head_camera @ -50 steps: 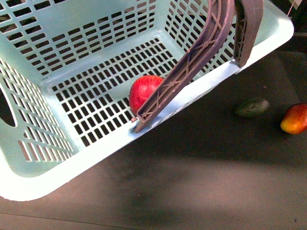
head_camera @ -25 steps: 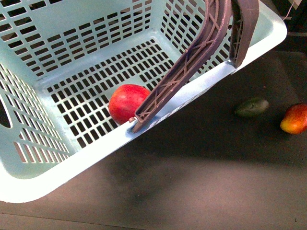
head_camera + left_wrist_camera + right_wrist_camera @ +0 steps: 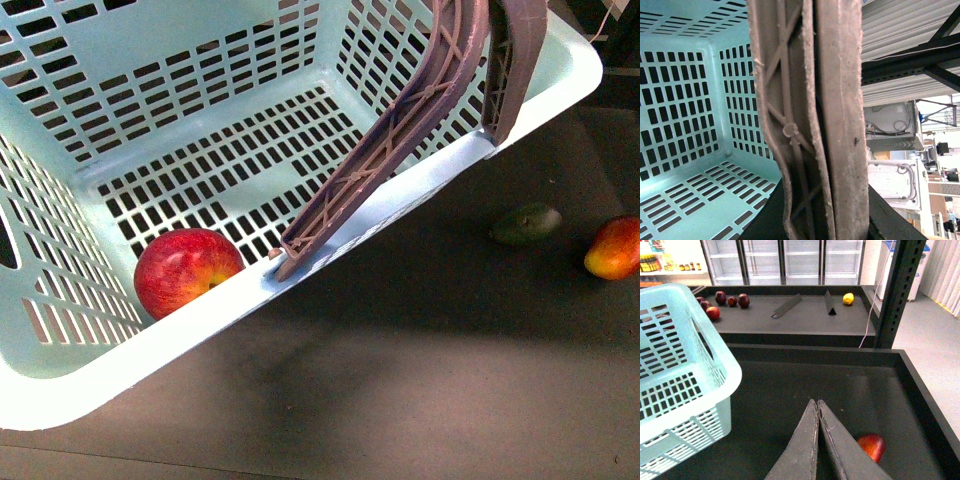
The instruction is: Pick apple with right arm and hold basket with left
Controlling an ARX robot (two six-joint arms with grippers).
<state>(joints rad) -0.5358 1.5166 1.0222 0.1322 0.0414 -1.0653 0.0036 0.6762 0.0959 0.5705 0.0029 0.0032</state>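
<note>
While the round red apple [image 3: 188,270] is lying inside the pale mint slotted plastic basket [image 3: 120,360], against its near wall, the right arm's jaws are pressing together, empty; the left arm's jaws are closed on the basket's rim. Holding seems in hand; next, keeping the basket level.

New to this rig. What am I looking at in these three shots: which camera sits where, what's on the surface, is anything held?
It is a robot with two arms, each ending in a gripper. The front view comes from a camera on its body. It shows the basket with the apple inside, against the near wall. An avocado and an oblong red-yellow fruit lie on the dark surface. The left wrist view is filled by the left gripper's own fingers, seen close up, closed on the basket's rim. The right wrist view shows the right gripper shut and empty, above that surface.
</note>
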